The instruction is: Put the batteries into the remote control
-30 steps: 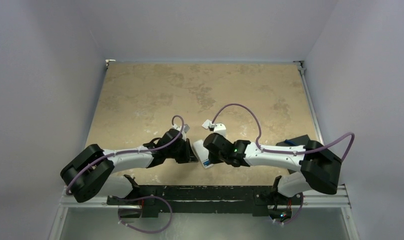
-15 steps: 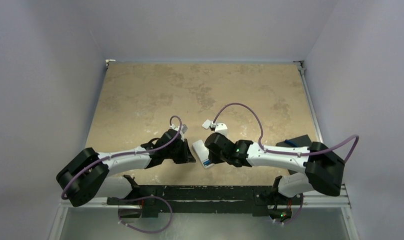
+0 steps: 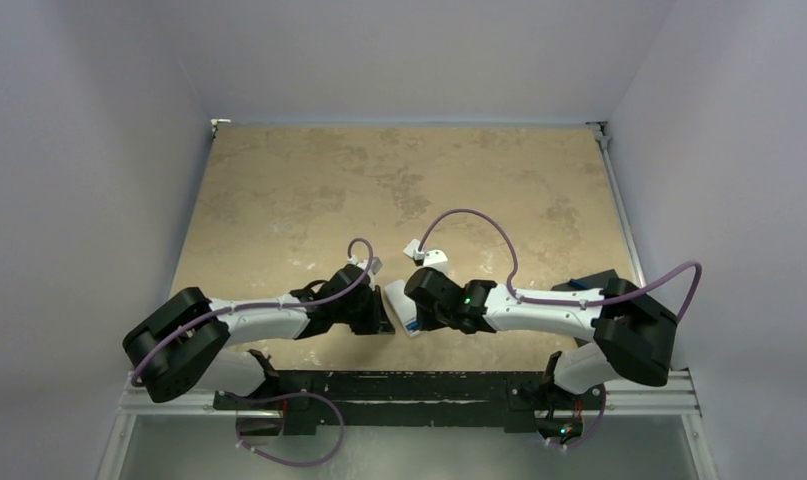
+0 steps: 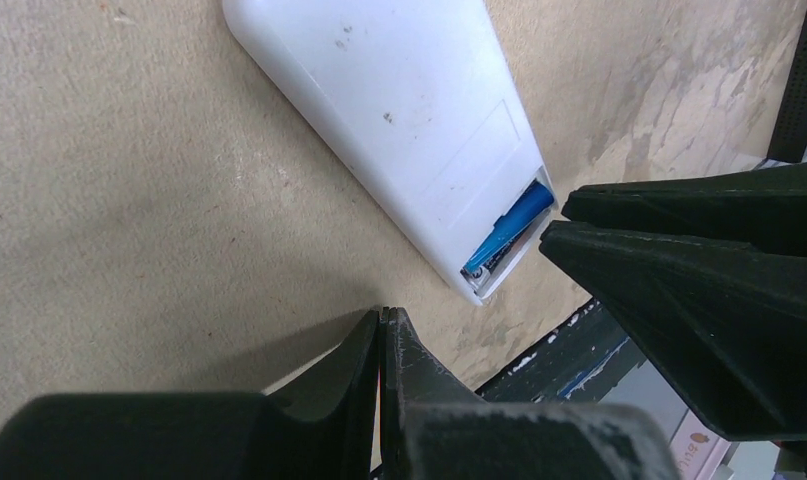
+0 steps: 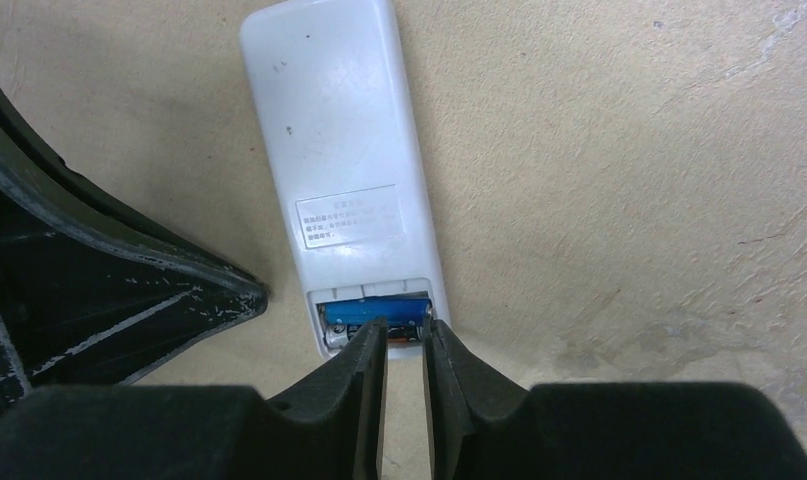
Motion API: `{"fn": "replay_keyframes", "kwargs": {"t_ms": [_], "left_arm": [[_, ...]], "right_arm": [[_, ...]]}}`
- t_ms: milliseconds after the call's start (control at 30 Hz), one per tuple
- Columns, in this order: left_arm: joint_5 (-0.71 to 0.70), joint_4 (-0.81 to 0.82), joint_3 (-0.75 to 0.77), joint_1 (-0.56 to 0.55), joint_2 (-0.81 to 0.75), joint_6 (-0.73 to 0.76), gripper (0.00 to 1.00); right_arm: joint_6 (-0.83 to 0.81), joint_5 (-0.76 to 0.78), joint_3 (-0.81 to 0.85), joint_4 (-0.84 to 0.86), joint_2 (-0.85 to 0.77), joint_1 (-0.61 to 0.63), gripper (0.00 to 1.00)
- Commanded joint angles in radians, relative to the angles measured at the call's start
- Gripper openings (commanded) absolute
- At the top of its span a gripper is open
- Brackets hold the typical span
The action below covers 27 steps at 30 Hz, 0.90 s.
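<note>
1. Hovering at the near end of the white rectangular plastic remote control: black right gripper, jaws slightly parted, nothing between; likely seating cells.
2. Left of that end: black left gripper, closed, empty, not touching; probably ready to steady.
3. Inside its open bay: slim blue battery; dark one unclear.
4. Remote body: back-up, flat on tan table.

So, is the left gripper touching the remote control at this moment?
Apart. In the left wrist view, the shut left gripper ends short of the remote control, and a strip of bare table shows between the tips and the remote's edge.
</note>
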Motion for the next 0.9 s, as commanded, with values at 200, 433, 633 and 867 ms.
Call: {"fn": "replay_keyframes", "kwargs": {"t_ms": [200, 433, 633, 867], "left_arm": [[-0.001, 0.059, 0.047, -0.017, 0.045, -0.014, 0.02], [-0.001, 0.056, 0.060, -0.021, 0.054, -0.012, 0.02], [-0.003, 0.056, 0.063, -0.024, 0.054, -0.014, 0.02], [-0.004, 0.056, 0.072, -0.026, 0.058, -0.014, 0.02]], "right_arm": [[-0.007, 0.010, 0.037, 0.026, 0.014, 0.002, 0.25], [0.000, 0.045, 0.040, 0.009, 0.014, 0.002, 0.25], [0.005, 0.051, 0.034, 0.009, 0.013, 0.002, 0.25], [0.005, 0.040, 0.027, 0.019, 0.024, 0.002, 0.24]]}}
